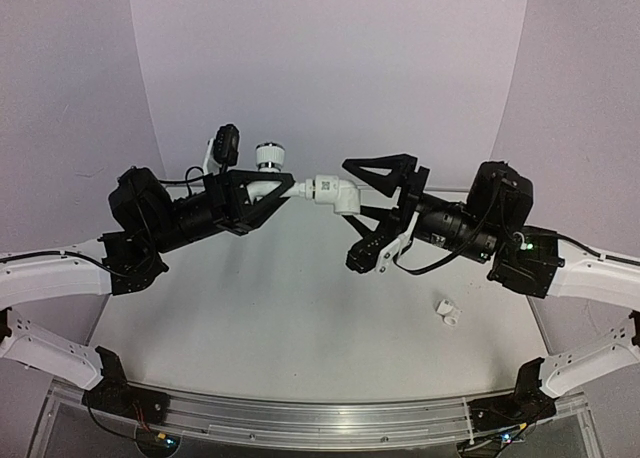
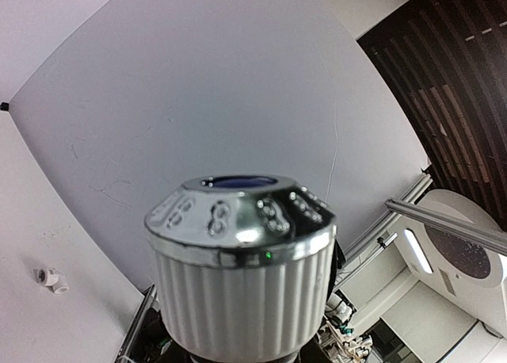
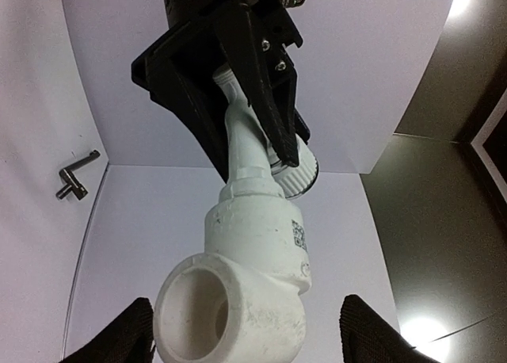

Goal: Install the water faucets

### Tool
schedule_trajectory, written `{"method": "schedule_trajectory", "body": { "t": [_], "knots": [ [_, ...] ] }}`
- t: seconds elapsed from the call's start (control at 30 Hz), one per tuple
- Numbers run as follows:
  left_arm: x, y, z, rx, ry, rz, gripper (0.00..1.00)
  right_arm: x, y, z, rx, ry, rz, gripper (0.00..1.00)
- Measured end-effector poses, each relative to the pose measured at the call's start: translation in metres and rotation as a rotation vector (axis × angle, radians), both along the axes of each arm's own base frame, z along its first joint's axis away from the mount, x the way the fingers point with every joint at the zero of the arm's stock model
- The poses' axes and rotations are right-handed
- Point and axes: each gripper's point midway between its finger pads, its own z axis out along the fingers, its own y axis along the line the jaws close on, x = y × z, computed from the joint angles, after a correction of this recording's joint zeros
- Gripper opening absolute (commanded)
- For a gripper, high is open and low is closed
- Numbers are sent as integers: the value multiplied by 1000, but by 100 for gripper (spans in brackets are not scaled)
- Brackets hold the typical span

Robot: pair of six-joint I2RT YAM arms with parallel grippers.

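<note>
Found the left gripper (image 1: 272,191) clamped on the faucet (image 1: 268,160), jaws closed across the tap body below the ribbed, chrome-capped knob (image 2: 242,244). Found the part held in the air above the middle of the desk (image 1: 250,318), toward the far edge, knob up and shank pointing right. Noted the shank entered in one socket of a white elbow fitting (image 1: 335,193); cannot tell the depth of seating. Found the right gripper (image 1: 348,214) spread apart, one finger either side of the elbow, neither touching it in the right wrist view. Noted a second small white fitting (image 1: 447,313) lying loose on the desk, near the right edge and closer to the near right corner than the far one.

Judged the faucet and elbow light, stiff and smooth: hard moulded plastic, no give under the pads, liable to slip or twist out under torque. Recommend taking the elbow across its straight barrel, square to the pads, not on the rounded bend. Recommend leaving the knob alone, as likely free to turn. Advise a moderate squeeze only, given the risk of cross-threading or cracking the thin socket wall if forced off axis.
</note>
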Motion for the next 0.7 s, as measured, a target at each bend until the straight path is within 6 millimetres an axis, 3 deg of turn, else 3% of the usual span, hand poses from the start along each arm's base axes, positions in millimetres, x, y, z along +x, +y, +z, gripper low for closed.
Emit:
{"method": "schedule_trajectory", "body": {
  "t": [0.13, 0.37, 0.7],
  "knots": [
    [0, 0, 0, 0, 3, -3, 0, -3, 1, 0, -12, -82, 10, 60],
    [1, -1, -3, 13, 2, 0, 0, -7, 2, -5, -41, -124, 29, 55],
    [4, -6, -12, 51, -12, 13, 0, -15, -5, -10, -65, -84, 52, 34]
  ]
}}
